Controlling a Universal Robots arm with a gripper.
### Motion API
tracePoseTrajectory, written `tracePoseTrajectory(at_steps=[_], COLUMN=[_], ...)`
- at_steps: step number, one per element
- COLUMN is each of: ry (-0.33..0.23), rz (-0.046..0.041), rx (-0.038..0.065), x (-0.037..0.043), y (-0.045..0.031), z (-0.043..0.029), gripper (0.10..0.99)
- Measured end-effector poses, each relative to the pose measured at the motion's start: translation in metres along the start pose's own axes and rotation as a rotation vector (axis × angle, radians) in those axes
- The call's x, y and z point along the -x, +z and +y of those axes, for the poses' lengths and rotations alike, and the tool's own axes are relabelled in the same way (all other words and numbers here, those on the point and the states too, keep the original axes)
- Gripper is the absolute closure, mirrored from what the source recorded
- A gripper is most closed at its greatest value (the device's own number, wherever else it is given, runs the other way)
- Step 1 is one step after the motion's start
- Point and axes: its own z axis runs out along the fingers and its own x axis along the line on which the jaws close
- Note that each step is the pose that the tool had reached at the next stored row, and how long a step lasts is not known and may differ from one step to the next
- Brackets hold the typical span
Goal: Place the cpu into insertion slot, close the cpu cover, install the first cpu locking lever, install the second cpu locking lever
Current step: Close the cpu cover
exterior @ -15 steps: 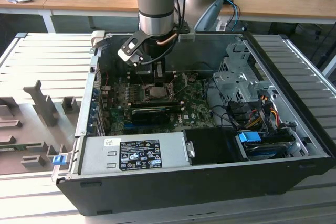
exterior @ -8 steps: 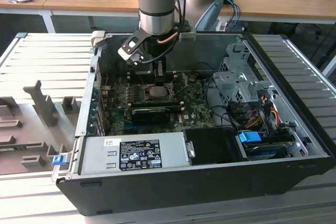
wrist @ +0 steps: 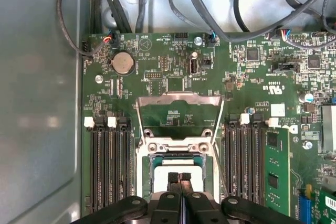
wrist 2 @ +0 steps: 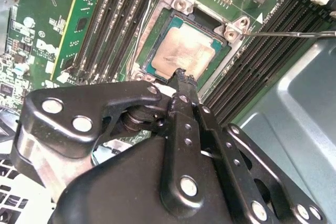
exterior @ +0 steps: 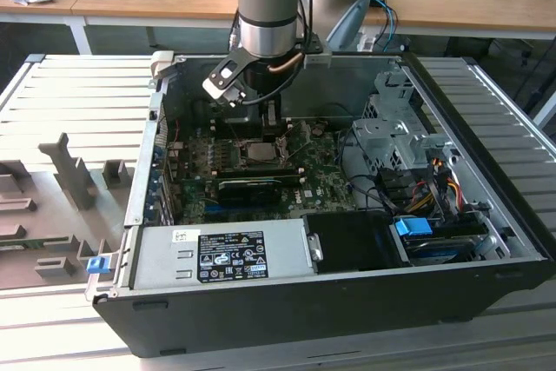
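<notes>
Open computer case (exterior: 261,319) at mid-counter (exterior: 78,93). Inside, the cpu (wrist 2: 184,51) lies flat in the insertion slot (wrist 2: 210,24), the cpu cover (wrist: 178,98) hinged back to expose it. The hand (wrist: 180,178), clenched and empty, hovers at the chip.

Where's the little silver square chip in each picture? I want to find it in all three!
Exterior view: the cpu sits on the motherboard, just below the gripper.
Second wrist view: the cpu lies just past the gripper tips, between the memory slots.
First wrist view: the cpu peeks out beside the gripper tips.
Shared landmark: the gripper's shut tips, right by the cpu.
</notes>
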Motion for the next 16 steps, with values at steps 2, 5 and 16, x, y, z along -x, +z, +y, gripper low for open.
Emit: tracePoseTrajectory(at_steps=[2,5,16], ry=[0.0,0.0,0.0], rz=[0.0001,0.0001,0.0002], rx=[0.0,0.0,0.0], x=[0.0,-0.0001,-0.0002], y=[-0.0026,-0.0066,-0.0142], z=[0.0002,0.0004,0.0009], gripper=[0.98,0.98,0.98])
